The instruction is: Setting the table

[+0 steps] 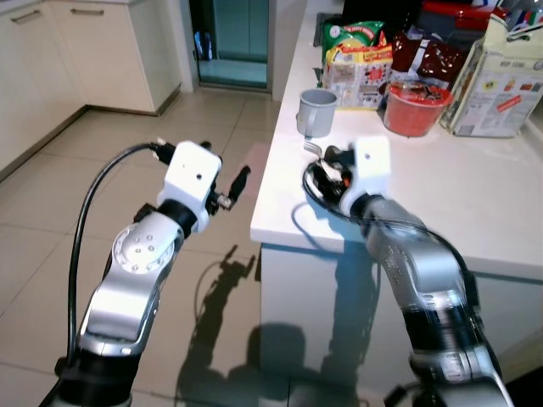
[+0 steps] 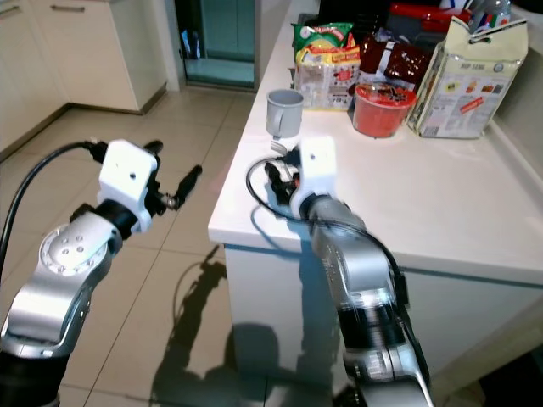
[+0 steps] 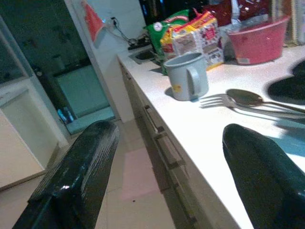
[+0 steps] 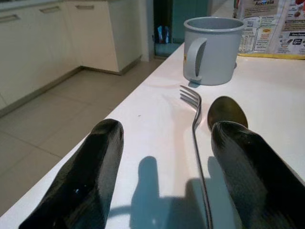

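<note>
Steel fork [image 4: 196, 125] (spoon [image 4: 227, 111] alongside)

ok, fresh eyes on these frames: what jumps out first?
The right gripper, fingers open, sits low over the white counter near its corner, with a fork and spoon lying side by side just ahead of it. Beyond them stands a grey mug, then a red bowl and food packets. The left gripper, also open, hangs over the tiled floor beside the counter edge.
</note>
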You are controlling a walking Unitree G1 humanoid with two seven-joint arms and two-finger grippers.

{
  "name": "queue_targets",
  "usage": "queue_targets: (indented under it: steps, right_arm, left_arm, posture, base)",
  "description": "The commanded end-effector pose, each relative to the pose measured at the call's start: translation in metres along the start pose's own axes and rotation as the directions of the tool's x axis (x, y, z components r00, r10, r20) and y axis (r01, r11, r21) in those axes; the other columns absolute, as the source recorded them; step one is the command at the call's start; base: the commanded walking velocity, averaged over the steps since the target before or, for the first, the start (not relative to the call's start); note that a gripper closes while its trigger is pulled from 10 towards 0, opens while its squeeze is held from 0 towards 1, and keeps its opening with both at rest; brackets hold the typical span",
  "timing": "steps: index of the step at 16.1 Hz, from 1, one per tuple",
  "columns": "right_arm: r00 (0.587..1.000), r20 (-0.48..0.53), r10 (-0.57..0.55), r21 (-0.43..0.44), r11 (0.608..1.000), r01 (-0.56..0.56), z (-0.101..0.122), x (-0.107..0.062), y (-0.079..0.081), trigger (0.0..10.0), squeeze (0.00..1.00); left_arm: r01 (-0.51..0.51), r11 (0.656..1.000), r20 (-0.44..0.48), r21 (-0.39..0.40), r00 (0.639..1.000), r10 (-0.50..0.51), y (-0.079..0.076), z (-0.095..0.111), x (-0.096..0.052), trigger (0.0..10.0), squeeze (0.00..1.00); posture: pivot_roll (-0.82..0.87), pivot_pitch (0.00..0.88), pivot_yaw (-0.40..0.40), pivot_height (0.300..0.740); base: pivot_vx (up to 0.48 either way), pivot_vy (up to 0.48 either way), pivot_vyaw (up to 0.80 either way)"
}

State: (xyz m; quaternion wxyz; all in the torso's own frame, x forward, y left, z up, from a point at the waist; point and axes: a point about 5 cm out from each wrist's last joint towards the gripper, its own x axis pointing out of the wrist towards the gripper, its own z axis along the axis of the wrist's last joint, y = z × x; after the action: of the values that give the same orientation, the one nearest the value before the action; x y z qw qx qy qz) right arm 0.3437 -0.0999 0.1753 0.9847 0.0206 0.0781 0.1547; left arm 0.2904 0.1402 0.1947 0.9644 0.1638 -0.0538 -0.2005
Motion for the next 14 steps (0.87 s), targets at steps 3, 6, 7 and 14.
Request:
queue_targets:
  steps: [3,6,7,14]
  right_arm:
    - [0.996,-0.086,0.009,-0.070,0.997,-0.015,0.002,0.024,0.005,10.0,1.00]
    - [0.986,-0.153,-0.066,-0.097,0.994,0.052,0.002,0.044,-0.001,10.0,0.41]
    - [0.983,-0.161,-0.089,-0.113,0.991,0.071,0.003,0.048,-0.003,10.0,0.00]
    - [0.954,-0.295,-0.053,-0.040,0.998,0.043,-0.020,0.056,0.002,10.0,0.00]
  left_arm:
    - [0.058,0.998,0.009,0.000,0.998,-0.058,-0.008,0.005,0.000,10.0,0.00]
    - [0.094,0.996,0.005,-0.011,0.996,-0.094,-0.009,0.005,-0.003,10.0,0.00]
    - [0.122,0.992,0.006,-0.025,0.993,-0.122,-0.012,0.006,-0.005,10.0,0.00]
    - [0.164,0.986,0.001,-0.040,0.986,-0.164,-0.018,0.006,-0.008,10.0,0.00]
  posture:
    - [0.04,0.000,-0.019,0.740]
    - [0.05,0.000,-0.023,0.740]
    - [0.05,0.000,-0.027,0.740]
    - [0.06,0.000,-0.038,0.740]
  base:
    - [0.000,0.000,0.00]
    - [0.000,0.000,0.00]
    - [0.000,0.000,0.00]
    - [0.000,0.000,0.00]
